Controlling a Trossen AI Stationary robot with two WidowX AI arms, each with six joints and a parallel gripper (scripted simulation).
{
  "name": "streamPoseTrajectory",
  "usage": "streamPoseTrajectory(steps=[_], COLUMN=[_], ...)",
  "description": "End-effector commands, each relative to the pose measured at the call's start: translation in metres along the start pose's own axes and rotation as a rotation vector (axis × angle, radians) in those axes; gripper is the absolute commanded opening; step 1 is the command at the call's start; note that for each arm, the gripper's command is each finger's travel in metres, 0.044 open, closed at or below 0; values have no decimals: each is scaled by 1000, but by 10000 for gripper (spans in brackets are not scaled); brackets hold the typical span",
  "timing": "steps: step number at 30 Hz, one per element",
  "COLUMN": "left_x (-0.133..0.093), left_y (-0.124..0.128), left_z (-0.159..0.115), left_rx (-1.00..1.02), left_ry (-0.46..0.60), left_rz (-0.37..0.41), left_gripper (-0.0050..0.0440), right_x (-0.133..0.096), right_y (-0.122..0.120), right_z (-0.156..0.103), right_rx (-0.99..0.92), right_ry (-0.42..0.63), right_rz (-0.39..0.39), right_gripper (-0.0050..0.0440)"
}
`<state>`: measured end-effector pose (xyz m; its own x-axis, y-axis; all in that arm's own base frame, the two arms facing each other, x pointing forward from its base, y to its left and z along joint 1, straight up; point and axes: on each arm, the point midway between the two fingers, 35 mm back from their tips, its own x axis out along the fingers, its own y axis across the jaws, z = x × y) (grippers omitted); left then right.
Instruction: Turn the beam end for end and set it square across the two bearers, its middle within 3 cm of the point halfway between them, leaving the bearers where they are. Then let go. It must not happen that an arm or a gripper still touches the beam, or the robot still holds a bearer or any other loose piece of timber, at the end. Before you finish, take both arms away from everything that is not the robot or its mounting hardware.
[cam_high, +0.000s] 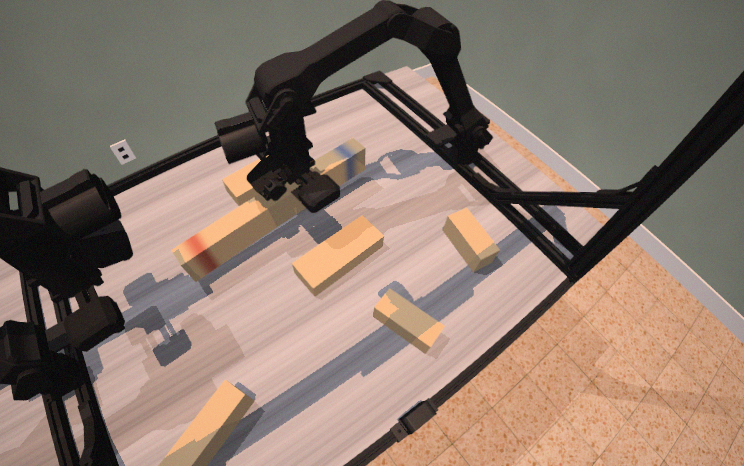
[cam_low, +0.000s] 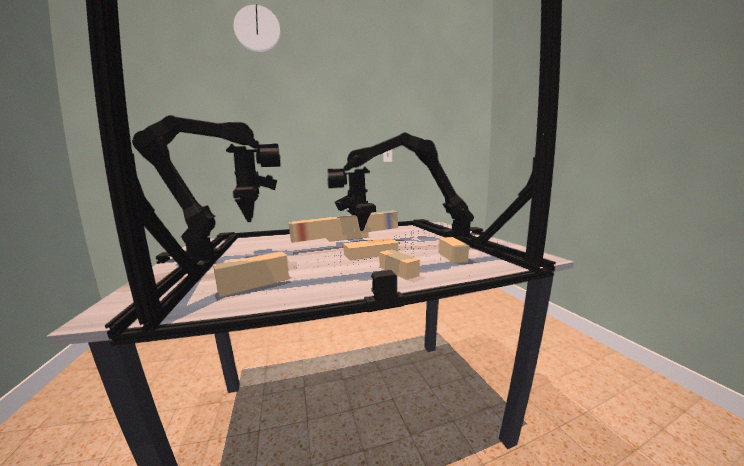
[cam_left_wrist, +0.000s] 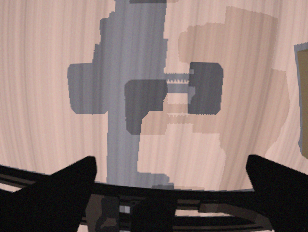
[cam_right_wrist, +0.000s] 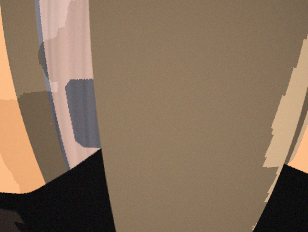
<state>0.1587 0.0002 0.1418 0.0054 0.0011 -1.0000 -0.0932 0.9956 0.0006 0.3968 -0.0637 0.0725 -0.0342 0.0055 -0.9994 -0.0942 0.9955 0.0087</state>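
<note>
Toward the far side of the table (cam_high: 263, 340) (cam_low: 307, 312), the banded wooden beam (cam_high: 236, 233) (cam_low: 321, 228) (cam_right_wrist: 195, 80) is raised above the surface, red band left, blue band right. The right gripper (cam_high: 295, 192) (cam_low: 362, 227) (cam_right_wrist: 169, 140) is clamped on its middle portion. At left, the left gripper (cam_high: 60, 334) (cam_low: 248, 219) (cam_left_wrist: 173, 164) is suspended above the table, fingers wide apart and unloaded.

In the top view, a pale block (cam_high: 239, 182) sits partly hidden (an arm covers it); another (cam_high: 211, 425) is cut off below.
</note>
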Motion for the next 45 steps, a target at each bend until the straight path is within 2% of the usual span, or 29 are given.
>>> streamPoseTrajectory(steps=[1, 22, 45], left_x=[1, 1, 1], left_y=[0, 0, 0], left_z=[-1, -1, -1], left_rx=[-5, -5, -5], left_ry=[5, 5, 5], left_rz=[-1, -1, -1], left_gripper=[440, 440, 440], right_x=[-14, -19, -20], right_y=[-2, -1, -3], right_z=[8, 3, 3], right_rx=[1, -12, -152], right_ry=[-34, -34, -33], right_rz=[-9, -9, -11], right_gripper=[0, 0, 0])
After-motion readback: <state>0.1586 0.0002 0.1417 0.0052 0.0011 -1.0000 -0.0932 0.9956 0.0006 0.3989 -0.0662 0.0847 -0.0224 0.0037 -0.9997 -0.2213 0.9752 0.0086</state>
